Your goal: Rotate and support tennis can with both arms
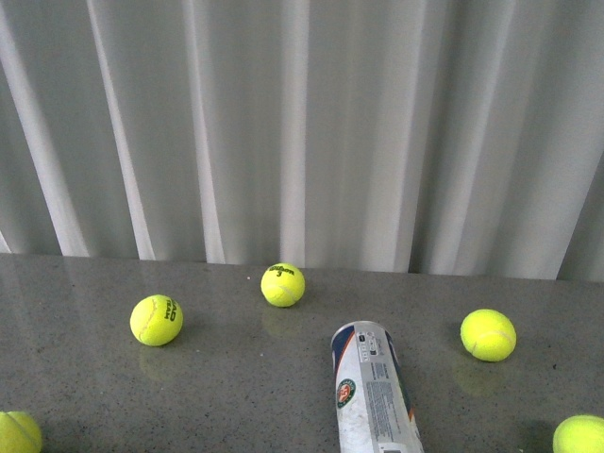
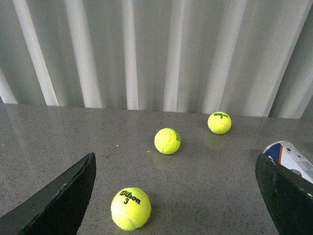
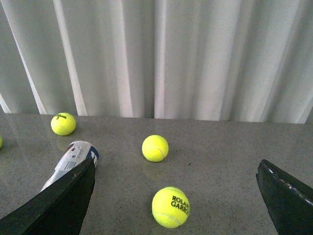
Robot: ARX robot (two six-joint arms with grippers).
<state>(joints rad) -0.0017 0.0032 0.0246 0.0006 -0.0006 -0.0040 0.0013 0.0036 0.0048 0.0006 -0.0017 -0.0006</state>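
Grey speckled table (image 1: 236, 396) bearing the tennis can (image 1: 373, 396), lying on its side close to the robot, slightly right of centre, one end pointing at the white curtain (image 1: 302, 123). Yellow-green balls (image 1: 156, 320) scattered around, none touching it. Left gripper (image 2: 174, 161) spread wide, holding nothing. Right gripper (image 3: 176, 164) equally splayed and empty, can partly hidden behind one finger (image 3: 58, 200).

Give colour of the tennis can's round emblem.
Green ring, reddish centre; the round emblem on the tennis can shows best in front view.
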